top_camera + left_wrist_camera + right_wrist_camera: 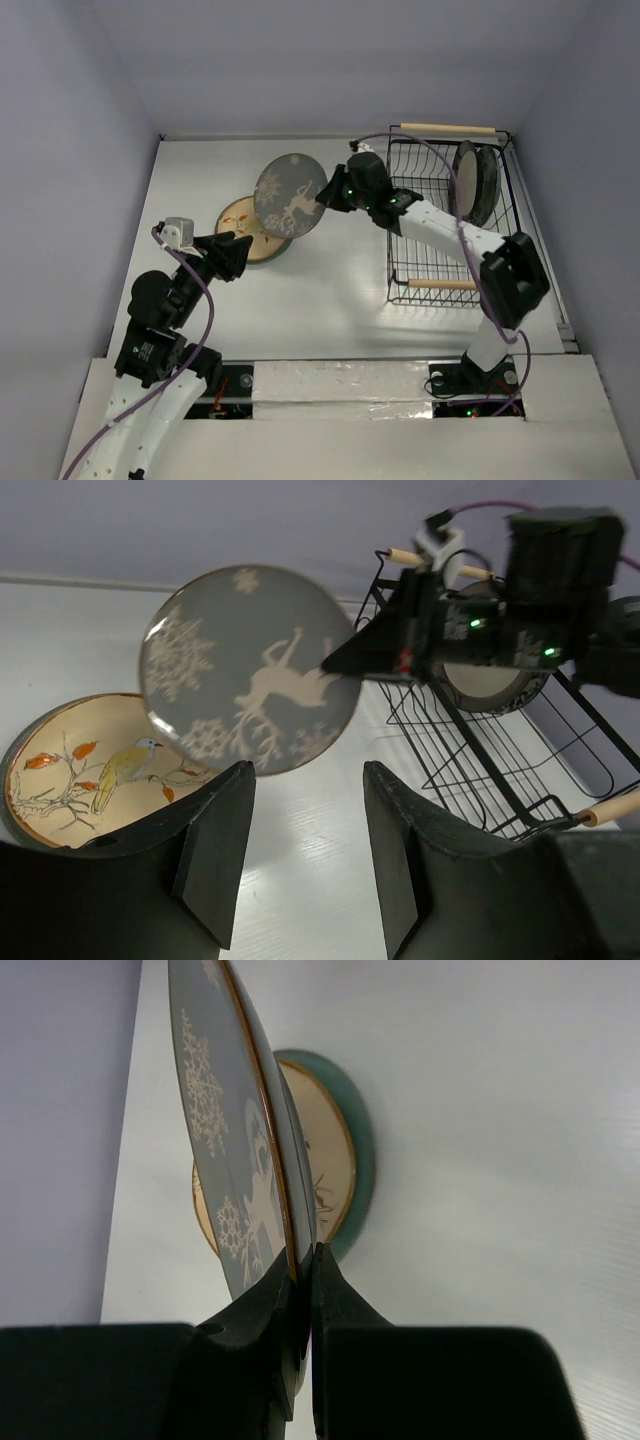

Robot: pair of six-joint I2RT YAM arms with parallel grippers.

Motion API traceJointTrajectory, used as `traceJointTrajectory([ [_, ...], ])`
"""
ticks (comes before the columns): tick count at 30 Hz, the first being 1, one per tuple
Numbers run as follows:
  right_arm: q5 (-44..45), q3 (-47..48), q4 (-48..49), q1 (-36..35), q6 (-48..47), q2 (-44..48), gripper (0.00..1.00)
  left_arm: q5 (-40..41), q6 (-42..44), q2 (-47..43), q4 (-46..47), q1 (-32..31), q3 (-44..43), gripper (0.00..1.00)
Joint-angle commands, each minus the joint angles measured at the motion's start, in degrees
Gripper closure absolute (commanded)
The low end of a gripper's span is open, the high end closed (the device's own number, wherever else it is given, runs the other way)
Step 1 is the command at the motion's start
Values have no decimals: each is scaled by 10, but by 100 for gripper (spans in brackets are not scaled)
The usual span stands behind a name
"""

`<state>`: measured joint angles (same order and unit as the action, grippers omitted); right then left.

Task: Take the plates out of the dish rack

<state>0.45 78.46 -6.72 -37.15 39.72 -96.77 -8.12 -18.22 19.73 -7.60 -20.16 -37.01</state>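
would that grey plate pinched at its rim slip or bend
Probably stiff: the grey plate holds flat though the right hand pinches only its rim. It may pivot or slip, held by that one edge grip. Looks ceramic, so likely breakable.

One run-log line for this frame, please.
right gripper: shut on grey deer plate, aloft | left gripper: open, empty | table: tan plate on teal plate | dish rack: dark-rimmed plate inside
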Motion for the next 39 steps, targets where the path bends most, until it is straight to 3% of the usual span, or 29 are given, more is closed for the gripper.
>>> traceJointTrajectory([
  [1, -42, 70, 178, -32, 83, -31, 100, 2, 2, 0, 20, 0, -23, 56],
  [14, -53, 98, 262, -79, 238, -199, 100, -7, -2, 0, 27, 22, -21, 56],
  [22, -53, 101, 261, -84, 245, -239, 95, -9, -1, -1, 24, 22, -21, 56],
  [25, -53, 95, 249, -89, 236, -243, 81, -9, 0, -1, 24, 22, -21, 56],
  [26, -49, 95, 241, -89, 223, -243, 68, -10, -1, -1, 24, 22, -21, 56],
  [33, -13, 111, 125, -100, 139, -235, 28, -10, -1, -1, 25, 22, -21, 56],
  [39, 38, 144, 19, -111, 65, -229, 12, -14, -2, 0, 27, 22, -20, 56],
])
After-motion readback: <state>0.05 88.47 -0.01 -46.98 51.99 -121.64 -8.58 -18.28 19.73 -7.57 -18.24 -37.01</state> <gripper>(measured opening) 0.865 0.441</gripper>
